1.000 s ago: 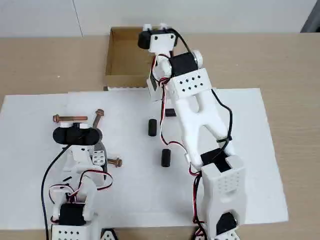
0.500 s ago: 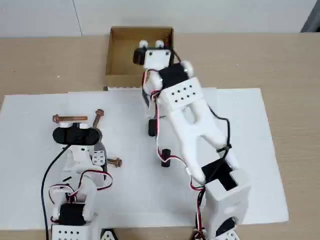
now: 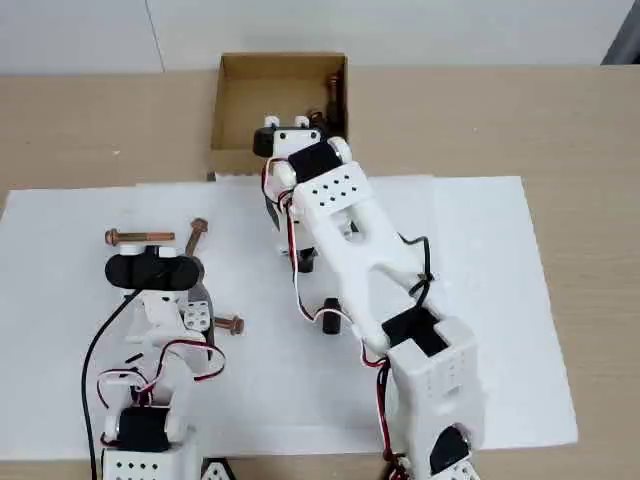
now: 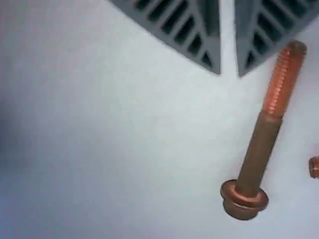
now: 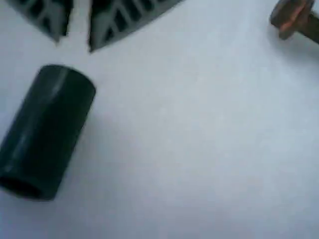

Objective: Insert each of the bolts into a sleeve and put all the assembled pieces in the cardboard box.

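Note:
My right gripper (image 5: 74,44) hangs low over the white paper just in front of the cardboard box (image 3: 232,110). Its fingers stand slightly open and hold nothing. A black sleeve (image 5: 42,132) lies just off its fingertips, and the same sleeve (image 3: 304,262) peeks out from under the right arm. A second sleeve (image 3: 331,316) lies nearer the arm's base. An assembled bolt and sleeve (image 3: 333,92) rests inside the box against its right wall. My left gripper (image 4: 228,72) is shut and empty, beside the threaded end of a copper bolt (image 4: 259,149). Three loose bolts (image 3: 140,238) (image 3: 197,234) (image 3: 229,324) lie around the left arm.
A white paper sheet (image 3: 480,260) covers the wooden table (image 3: 560,120); its right edge is bare. The left arm's head (image 3: 155,270) stands between the loose bolts. A bolt head (image 5: 291,17) shows at the edge of the right wrist view.
The right arm has drawn back from above the box to the paper in front of it, uncovering the assembled piece in the box. The left arm has stayed still.

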You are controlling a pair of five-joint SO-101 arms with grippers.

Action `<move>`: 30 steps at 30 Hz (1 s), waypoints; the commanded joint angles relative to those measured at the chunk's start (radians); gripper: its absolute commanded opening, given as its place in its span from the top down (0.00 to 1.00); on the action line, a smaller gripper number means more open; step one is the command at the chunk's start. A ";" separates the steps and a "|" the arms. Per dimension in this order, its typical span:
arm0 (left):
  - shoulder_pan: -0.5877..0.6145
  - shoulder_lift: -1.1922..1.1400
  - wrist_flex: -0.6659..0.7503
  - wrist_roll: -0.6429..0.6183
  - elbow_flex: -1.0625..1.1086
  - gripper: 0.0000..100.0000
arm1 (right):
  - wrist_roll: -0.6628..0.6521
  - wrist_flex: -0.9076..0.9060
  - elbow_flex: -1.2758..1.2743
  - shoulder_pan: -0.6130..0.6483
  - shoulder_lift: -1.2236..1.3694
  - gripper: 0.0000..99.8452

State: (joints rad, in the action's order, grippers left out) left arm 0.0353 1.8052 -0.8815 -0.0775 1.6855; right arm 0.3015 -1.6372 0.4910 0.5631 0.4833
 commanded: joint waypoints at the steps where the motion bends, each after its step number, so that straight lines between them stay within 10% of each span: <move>1: 0.003 0.011 0.000 0.003 -0.004 0.99 | 0.006 0.038 0.003 0.005 -0.002 0.86; 30: 0.003 0.011 0.000 0.003 -0.004 0.99 | -0.002 0.180 0.003 0.016 0.183 0.99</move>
State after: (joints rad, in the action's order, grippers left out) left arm 0.0353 1.8052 -0.8815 -0.0775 1.6855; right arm 0.3000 -1.4883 0.4910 0.5738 0.6644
